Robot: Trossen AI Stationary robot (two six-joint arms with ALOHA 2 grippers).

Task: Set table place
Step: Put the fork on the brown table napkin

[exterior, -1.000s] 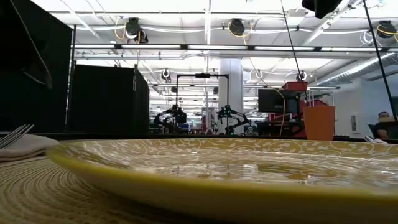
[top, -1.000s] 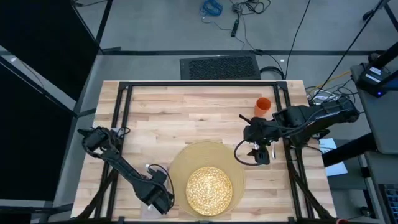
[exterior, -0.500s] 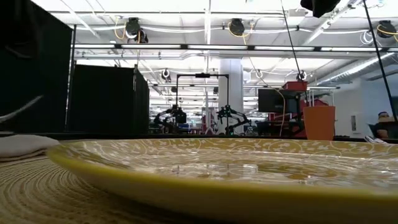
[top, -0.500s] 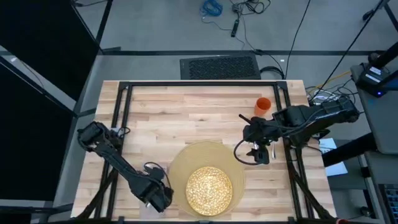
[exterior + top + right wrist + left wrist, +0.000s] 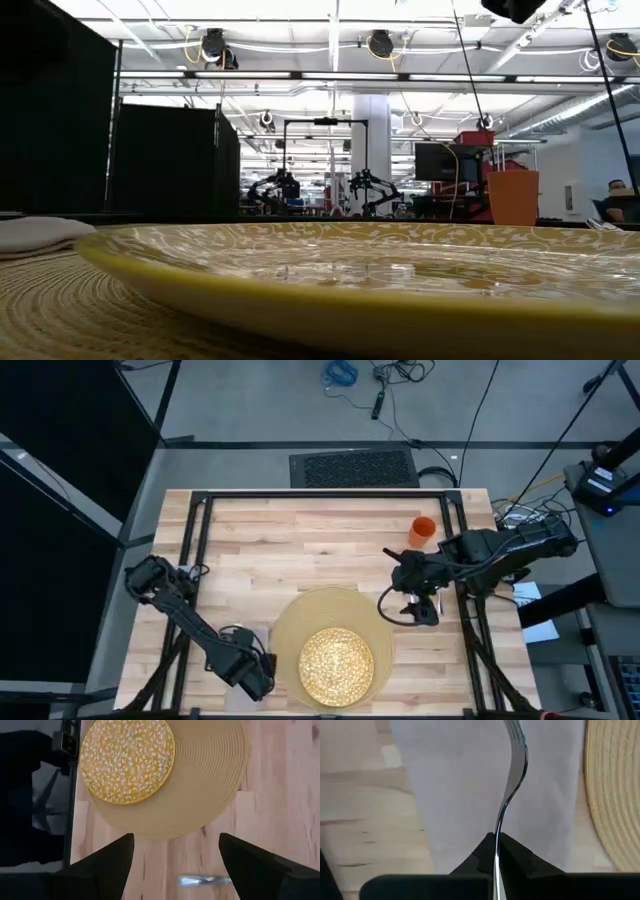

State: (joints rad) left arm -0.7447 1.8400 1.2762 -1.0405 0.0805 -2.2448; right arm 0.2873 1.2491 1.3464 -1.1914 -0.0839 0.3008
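The yellow speckled plate (image 5: 337, 665) sits on the round tan placemat (image 5: 300, 615) at the table's (image 5: 300, 530) near edge. Left of the mat lies the pale napkin (image 5: 455, 795), also seen in the low view as a napkin (image 5: 35, 232). My left gripper (image 5: 258, 678) hovers over it, shut on a silver fork (image 5: 515, 765). The orange cup (image 5: 424, 530) stands at the far right. My right gripper (image 5: 415, 603) hangs open right of the mat, above a silver utensil (image 5: 205, 880) lying on the wood. My left gripper pinches the fork's thin handle (image 5: 498, 832) between its two fingertips. The fork curves away from the fingers, seen edge-on, over the napkin. It shows nowhere in the low view, so it is clear of the napkin.
A black metal frame (image 5: 200, 550) rings the tabletop. Bare wood lies across the far half of the table and between the mat and the right arm. Cables and a grey box (image 5: 600, 480) sit beyond the right edge.
My left gripper has risen with the fork: in the low view the tines stood just above the napkin, then climbed and left the picture. In the high view it has shifted slightly toward the table's left edge. The napkin has stayed put.
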